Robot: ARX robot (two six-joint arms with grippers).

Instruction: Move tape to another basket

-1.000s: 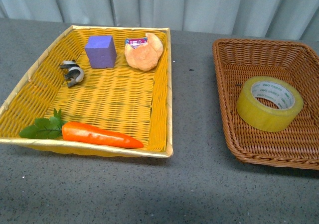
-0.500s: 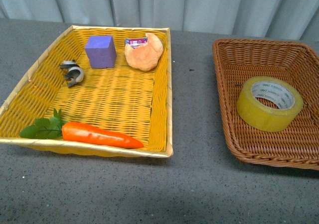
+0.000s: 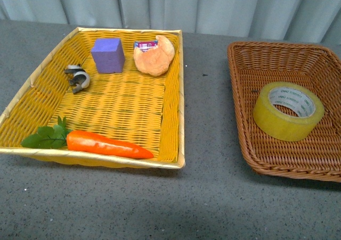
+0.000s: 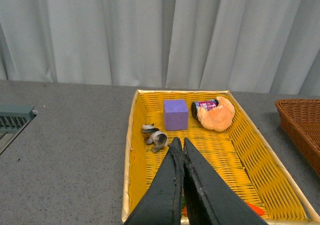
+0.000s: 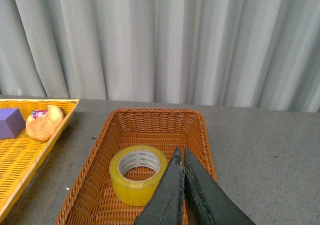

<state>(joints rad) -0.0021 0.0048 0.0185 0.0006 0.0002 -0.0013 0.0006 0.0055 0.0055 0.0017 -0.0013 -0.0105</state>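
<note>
Right wrist view shows our right gripper pinched closed and empty above the wide yellowish translucent tape roll, lying flat in the brown woven wicker basket. We judge it light, rigid, slick; grip across its wall.

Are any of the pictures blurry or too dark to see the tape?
No: the front view is evenly lit and sharp, showing the tape clearly; the right wrist view is bright too, only the close right gripper looks soft; the left wrist view is clear but misses the tape.
</note>
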